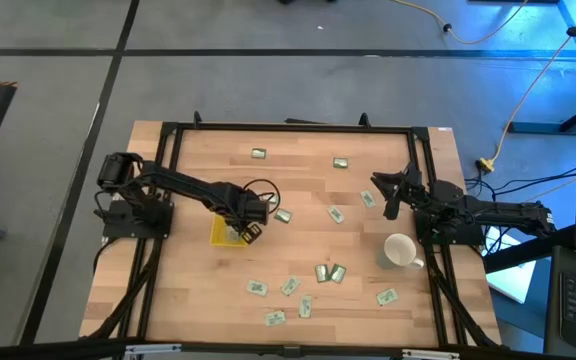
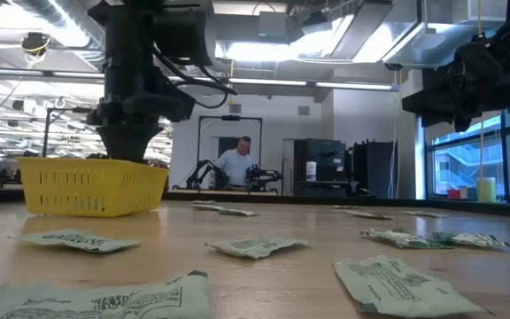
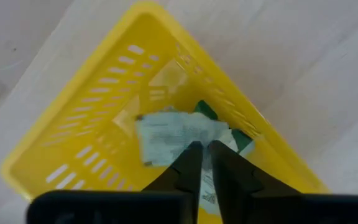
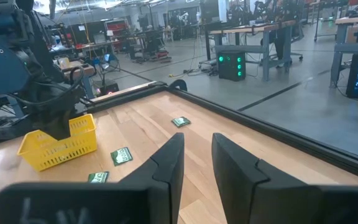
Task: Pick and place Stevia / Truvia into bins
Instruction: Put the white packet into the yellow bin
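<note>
left pincer (image 1: 249, 231) hides much of the tray (image 1: 220, 236).

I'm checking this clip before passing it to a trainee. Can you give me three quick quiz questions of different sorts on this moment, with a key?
1. True or false: the left gripper is over the yellow tray.
2. Multiple choice: where is the white mug? A) inside the tray; B) on the table near the right arm; C) held by the left gripper.
3. Fill in: the right gripper hangs over the table with its fingers ____.

Key
1. True. The left wrist view looks down into the tray, where sachets lie below the nearly closed fingers.
2. B.
3. Open; it holds nothing.
</note>
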